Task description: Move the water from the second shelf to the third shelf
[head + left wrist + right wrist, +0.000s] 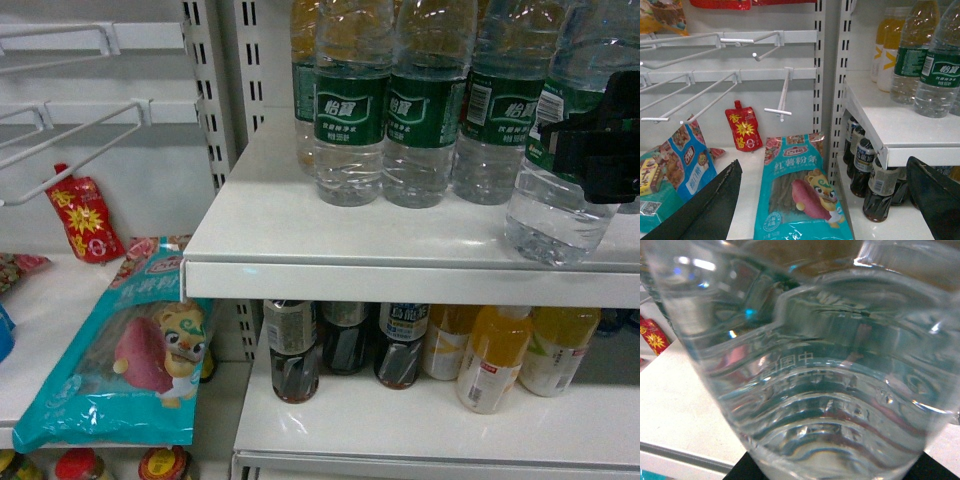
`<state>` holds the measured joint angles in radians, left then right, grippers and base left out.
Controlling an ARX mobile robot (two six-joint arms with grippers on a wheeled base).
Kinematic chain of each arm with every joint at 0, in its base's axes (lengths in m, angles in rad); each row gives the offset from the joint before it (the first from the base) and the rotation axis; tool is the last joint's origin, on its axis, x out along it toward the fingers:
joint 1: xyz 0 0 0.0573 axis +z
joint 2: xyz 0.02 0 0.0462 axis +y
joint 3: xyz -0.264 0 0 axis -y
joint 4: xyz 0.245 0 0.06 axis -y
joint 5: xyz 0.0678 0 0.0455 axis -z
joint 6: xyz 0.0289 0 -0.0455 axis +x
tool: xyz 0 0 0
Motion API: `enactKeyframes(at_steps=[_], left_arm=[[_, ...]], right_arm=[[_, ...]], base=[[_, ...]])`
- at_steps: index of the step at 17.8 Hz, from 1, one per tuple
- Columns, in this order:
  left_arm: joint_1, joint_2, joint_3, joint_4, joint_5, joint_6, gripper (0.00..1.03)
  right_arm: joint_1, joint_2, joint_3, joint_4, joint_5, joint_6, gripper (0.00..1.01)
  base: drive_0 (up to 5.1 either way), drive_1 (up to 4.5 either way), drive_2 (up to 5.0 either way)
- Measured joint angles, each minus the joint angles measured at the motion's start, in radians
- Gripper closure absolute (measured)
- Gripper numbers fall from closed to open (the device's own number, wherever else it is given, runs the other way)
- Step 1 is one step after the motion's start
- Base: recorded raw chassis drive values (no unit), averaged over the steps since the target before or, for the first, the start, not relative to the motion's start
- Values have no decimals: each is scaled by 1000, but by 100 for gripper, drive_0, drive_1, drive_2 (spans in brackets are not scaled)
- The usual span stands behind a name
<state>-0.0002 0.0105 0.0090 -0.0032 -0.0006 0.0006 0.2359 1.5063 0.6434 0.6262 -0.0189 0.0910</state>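
Note:
A row of water bottles (350,110) with green labels stands on the white shelf (290,225). One water bottle (560,200) is out in front of the row at the right, its base near the shelf's front edge. My right gripper (600,150) is shut on it at label height. In the right wrist view this bottle (820,370) fills the frame, and the right gripper (832,472) shows only as black corners beside its base. My left gripper (824,165) is open and holds nothing, low in front of the neighbouring bay. It is out of the head view.
The shelf below (400,430) carries dark tea bottles (293,350) and orange juice bottles (495,360). To the left, a teal noodle packet (130,360) lies on a lower ledge, with a red pouch (85,215) and white wire hooks (70,150) behind. A slotted upright (215,90) divides the bays.

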Motion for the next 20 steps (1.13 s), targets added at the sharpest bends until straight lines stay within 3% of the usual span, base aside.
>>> enactKeyframes(at_steps=[11,20], left_arm=[[0,0,0,0,0,0,5],[0,0,0,0,0,0,5]], right_arm=[[3,169,193,-72,40,21,62],[20,209,229,-79,79,24,62]], base=[[-489,257,257],[-489,257,257]])
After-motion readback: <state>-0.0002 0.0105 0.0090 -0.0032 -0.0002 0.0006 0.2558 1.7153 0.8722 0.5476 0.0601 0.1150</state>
